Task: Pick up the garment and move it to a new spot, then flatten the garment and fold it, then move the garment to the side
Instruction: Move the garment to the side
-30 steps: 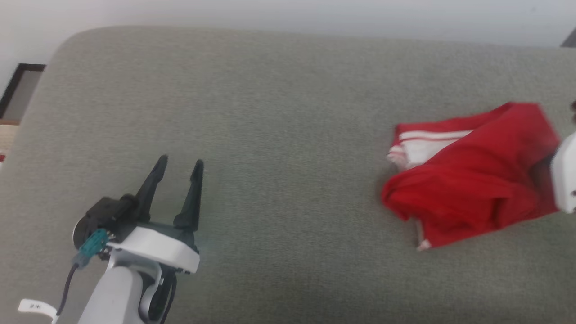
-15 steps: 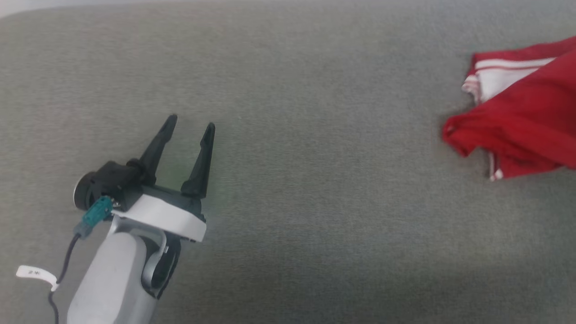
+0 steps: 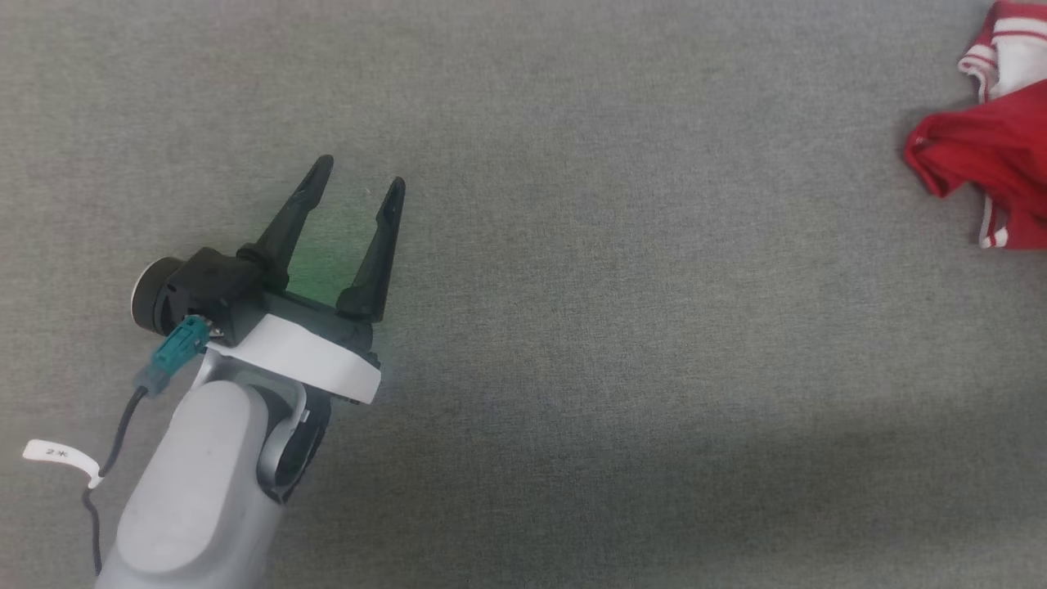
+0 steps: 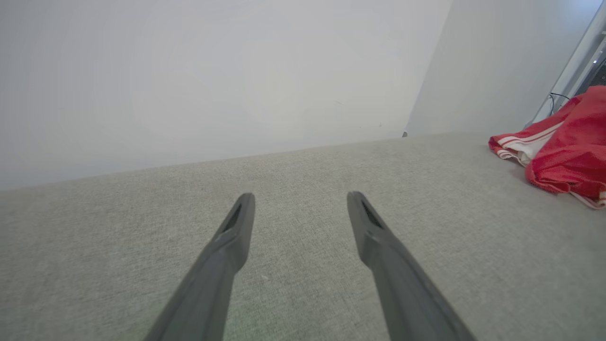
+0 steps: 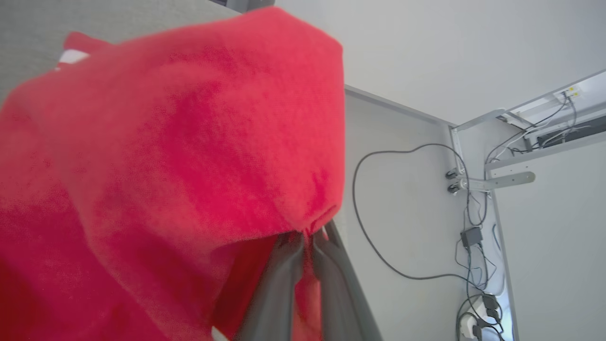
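Observation:
The garment [image 3: 998, 147], red with a white sleeve and striped trim, lies bunched at the right edge of the head view on the grey cushion [image 3: 572, 286]. It also appears at the right of the left wrist view as the garment [image 4: 568, 151]. My left gripper [image 3: 360, 176] hovers open and empty over the cushion, far to the garment's left; in its wrist view the left gripper [image 4: 299, 199] has nothing between its fingers. My right gripper [image 5: 307, 237] is shut on a fold of the garment [image 5: 165, 156], whose red cloth drapes over its fingers.
A pale wall [image 4: 213, 71] rises behind the cushion's far edge. In the right wrist view, cables [image 5: 378, 213], a metal bracket [image 5: 497, 181] and a power strip [image 5: 478, 327] sit against a white wall beyond the cloth.
The head camera has tilted down and turned left, so the whole picture shifted and the garment slid toward the upper right edge. My left gripper stays open.

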### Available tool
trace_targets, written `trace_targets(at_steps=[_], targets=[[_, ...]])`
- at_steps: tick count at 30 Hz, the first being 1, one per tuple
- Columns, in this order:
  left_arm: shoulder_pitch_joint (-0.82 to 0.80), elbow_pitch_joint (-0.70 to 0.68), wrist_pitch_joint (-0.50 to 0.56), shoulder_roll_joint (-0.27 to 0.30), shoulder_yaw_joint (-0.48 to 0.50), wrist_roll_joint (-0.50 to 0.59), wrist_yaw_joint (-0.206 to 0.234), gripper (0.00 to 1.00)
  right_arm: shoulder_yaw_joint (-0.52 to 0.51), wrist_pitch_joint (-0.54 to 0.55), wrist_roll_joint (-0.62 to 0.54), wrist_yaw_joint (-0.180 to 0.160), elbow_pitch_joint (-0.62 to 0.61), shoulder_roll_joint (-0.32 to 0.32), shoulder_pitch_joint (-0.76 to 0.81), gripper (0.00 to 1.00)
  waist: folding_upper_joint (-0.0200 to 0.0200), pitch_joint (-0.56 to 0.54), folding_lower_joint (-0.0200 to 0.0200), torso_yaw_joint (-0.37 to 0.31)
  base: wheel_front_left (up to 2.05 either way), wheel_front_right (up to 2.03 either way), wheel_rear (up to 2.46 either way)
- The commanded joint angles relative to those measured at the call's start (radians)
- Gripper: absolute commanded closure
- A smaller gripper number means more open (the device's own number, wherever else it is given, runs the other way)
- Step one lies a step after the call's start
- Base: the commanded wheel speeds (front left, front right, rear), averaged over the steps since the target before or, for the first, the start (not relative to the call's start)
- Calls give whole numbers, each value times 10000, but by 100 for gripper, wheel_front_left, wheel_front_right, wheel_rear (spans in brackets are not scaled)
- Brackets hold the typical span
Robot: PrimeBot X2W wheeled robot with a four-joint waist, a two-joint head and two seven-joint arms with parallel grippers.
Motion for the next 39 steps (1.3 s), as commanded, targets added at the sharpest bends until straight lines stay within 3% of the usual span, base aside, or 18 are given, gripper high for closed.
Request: trace_targets(at_steps=[1,18,20,21,22,23,33,39], targets=[[-147,-31,-46,72,-22,93,-10,0,-2,-218,-139,-16,168,-9,-187,100,0,163,0,-80,0,0,0],[-510,46,-46,303,-160,-37,-10,0,-202,-2036,-1778,-15,3400,818,-1574,100,0,782,0,112,0,0,0],[-438,73,-46,285,-72,-50,-10,0,-281,-2232,-1980,-15,3670,907,-1710,62,0,712,0,143,0,0,0],[-381,74,-46,271,2,-59,-10,0,-347,-2303,-2066,-15,3809,937,-1786,33,0,660,0,151,0,0,0],[-304,83,-46,250,79,-98,-10,0,-383,-2384,-2142,-15,3908,998,-1860,11,0,595,0,154,0,0,0],[-226,79,-46,243,131,-94,-10,0,-421,-2439,-2228,-15,4027,1039,-1923,0,0,517,0,160,0,0,0],[682,52,-46,272,870,-452,-10,0,-587,-3150,-2248,-15,4848,1604,-1942,0,0,-817,0,231,0,0,0],[1378,105,-46,359,1197,-660,-10,0,-472,-4111,-1825,-15,4850,2165,-1551,0,0,-1732,0,316,0,0,0]])
